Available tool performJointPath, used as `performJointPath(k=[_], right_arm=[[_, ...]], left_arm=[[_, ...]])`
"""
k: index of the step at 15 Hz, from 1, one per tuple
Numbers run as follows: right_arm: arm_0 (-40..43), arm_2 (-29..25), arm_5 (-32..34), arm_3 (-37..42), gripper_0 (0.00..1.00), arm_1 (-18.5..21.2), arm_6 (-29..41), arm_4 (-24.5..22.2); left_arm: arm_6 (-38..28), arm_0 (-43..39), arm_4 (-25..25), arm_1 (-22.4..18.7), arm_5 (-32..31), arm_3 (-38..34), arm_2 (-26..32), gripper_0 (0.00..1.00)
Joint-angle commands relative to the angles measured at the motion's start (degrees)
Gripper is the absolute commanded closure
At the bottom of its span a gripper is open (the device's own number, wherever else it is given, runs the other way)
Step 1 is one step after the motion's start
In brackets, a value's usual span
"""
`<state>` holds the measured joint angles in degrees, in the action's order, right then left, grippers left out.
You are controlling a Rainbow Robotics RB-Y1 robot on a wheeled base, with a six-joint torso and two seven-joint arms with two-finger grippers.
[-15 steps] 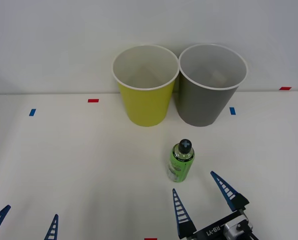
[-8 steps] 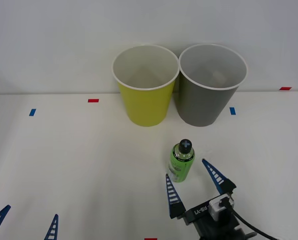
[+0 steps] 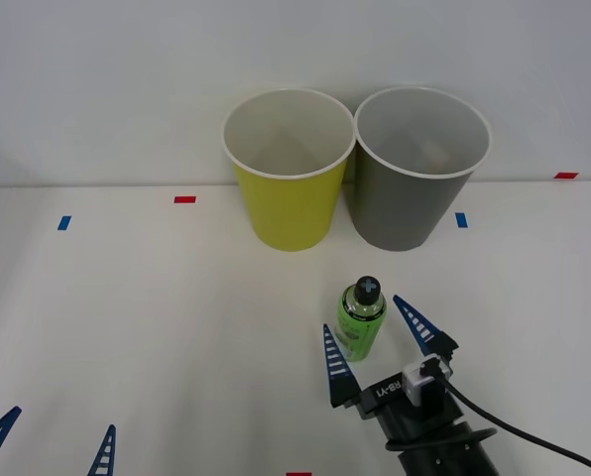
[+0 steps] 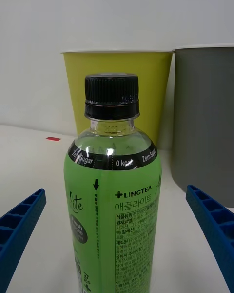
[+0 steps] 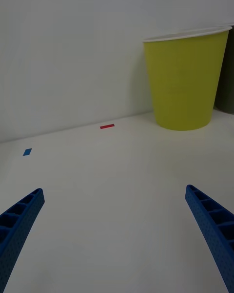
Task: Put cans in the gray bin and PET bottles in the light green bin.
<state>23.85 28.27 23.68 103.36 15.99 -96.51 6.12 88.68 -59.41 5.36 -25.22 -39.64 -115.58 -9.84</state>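
Your right hand (image 3: pixel 377 333) has advanced; its ribbed blue fingers (image 3: pixel 337 365), spread wide, now flank the upright green bottle (image 3: pixel 360 319).

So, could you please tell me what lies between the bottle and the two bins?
Only bare white table; the front view shows nothing between the bottle and the green bin or gray bin.

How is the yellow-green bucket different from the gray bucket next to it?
The light green bin is yellow-green outside and white inside, while the gray bin is dark gray outside and gray inside. The light green bin stands on the left, the gray bin on the right, closer to the blue tape mark. Both are round, wider at the top, upright, look about the same size, and stand side by side at the back of the table by the wall.
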Motion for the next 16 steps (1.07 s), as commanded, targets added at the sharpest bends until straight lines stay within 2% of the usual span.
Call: performJointPath(k=[1,6,13,15,16], right_arm=[[-0.82,-0.41,-1.97,0.0,0.0,-0.79,-0.08,0.03],[-3.1,-0.76,-5.58,0.0,0.0,-2.19,-0.43,-0.06],[-3.81,-1.38,-6.19,0.0,0.0,-2.1,-0.87,-0.06],[-3.72,-1.38,-6.28,0.0,0.26,-1.93,-0.87,0.03],[-3.72,-1.38,-6.28,0.0,0.45,-1.75,-0.87,0.29]], left_arm=[[0.0,0.0,0.0,0.0,0.01,0.0,0.0,0.0],[0.0,0.0,0.0,0.0,0.01,0.0,0.0,0.0],[0.0,0.0,0.0,0.0,0.01,0.0,0.0,0.0],[0.0,0.0,0.0,0.0,0.01,0.0,0.0,0.0],[0.0,0.0,0.0,0.0,0.01,0.0,0.0,0.0]])
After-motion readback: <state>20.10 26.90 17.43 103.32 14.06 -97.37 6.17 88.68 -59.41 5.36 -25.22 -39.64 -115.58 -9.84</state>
